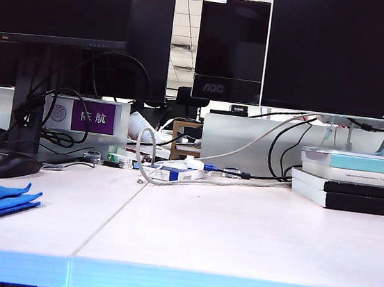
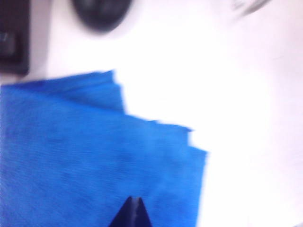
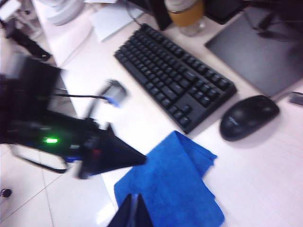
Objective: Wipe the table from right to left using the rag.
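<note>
Exterior view: sharp, evenly lit by ceiling panels at upper centre; monitors (image 1: pixel 343 53) read black, the table (image 1: pixel 236 240) front edge glows bluish. Left wrist view: overexposed, table washed out white, rag (image 2: pixel 94 156) smeared by blur. Right wrist view: the left arm (image 3: pixel 71 142) at left motion-blurred, keyboard (image 3: pixel 175 75) moderately sharp, floor glare at lower left.

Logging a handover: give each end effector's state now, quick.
Left end effector: closed, empty, above the rumpled bright blue cloth rag.
Right end effector: closed, empty.
</note>
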